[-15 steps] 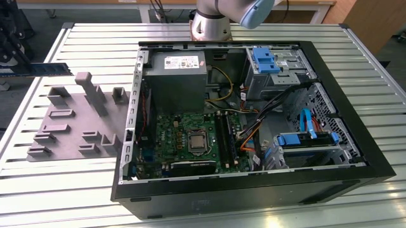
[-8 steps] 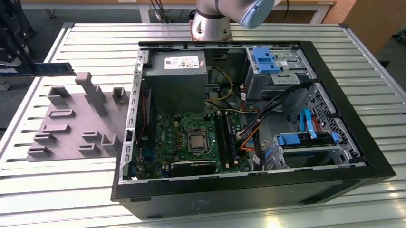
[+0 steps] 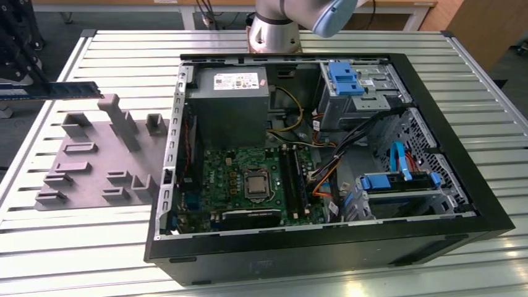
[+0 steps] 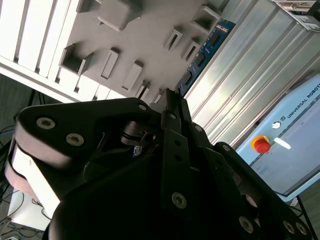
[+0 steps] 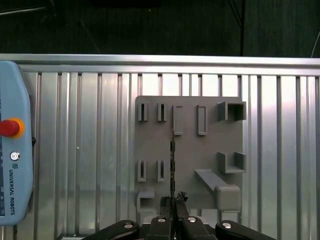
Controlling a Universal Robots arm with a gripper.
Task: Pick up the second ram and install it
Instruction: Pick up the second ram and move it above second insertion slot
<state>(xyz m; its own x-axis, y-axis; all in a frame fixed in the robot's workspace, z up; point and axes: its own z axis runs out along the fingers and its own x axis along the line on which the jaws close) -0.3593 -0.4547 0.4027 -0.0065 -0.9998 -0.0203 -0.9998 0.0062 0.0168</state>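
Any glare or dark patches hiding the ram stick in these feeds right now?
Exterior view: glare patches on the table, the case dim inside, the second ram evenly lit. First wrist view: bright slats, the ram a thin edge-on line in the pincer over the grey fixture. Second wrist view: pincer body in deep shadow, ram's blue face well lit.

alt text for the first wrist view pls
The gripper holds the second ram edge-on, a thin dark line over the grey fixture with its slots and posts. The fixture lies on a slatted metal table, with a pale blue pendant beside it.
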